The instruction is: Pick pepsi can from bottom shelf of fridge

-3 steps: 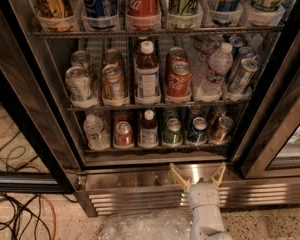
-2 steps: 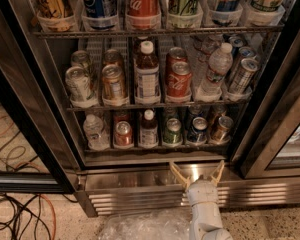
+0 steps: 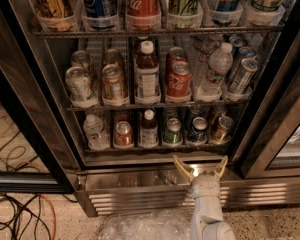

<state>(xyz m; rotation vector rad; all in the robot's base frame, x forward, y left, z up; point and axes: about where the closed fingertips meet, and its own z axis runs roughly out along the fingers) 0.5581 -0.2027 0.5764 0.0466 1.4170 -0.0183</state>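
The fridge (image 3: 155,184) stands open in front of me, with wire racks full of drinks. On the bottom shelf (image 3: 155,146) a short dark-blue pepsi can (image 3: 197,130) with a silver top stands fifth from the left, between a green can (image 3: 173,131) and a brown-gold can (image 3: 222,128). My gripper (image 3: 200,166) is open and empty, its two tan fingers spread in a V. It hovers in front of the steel sill, just below the pepsi can and outside the shelf.
A water bottle (image 3: 94,130), a red can (image 3: 123,133) and a brown bottle (image 3: 149,129) fill the shelf's left lanes. Black door frames flank the opening. Cables (image 3: 20,214) lie on the floor at left, crumpled clear plastic (image 3: 140,226) lies below the grille.
The gripper has edged slightly forward toward the fridge sill. Nothing on the shelves has moved.
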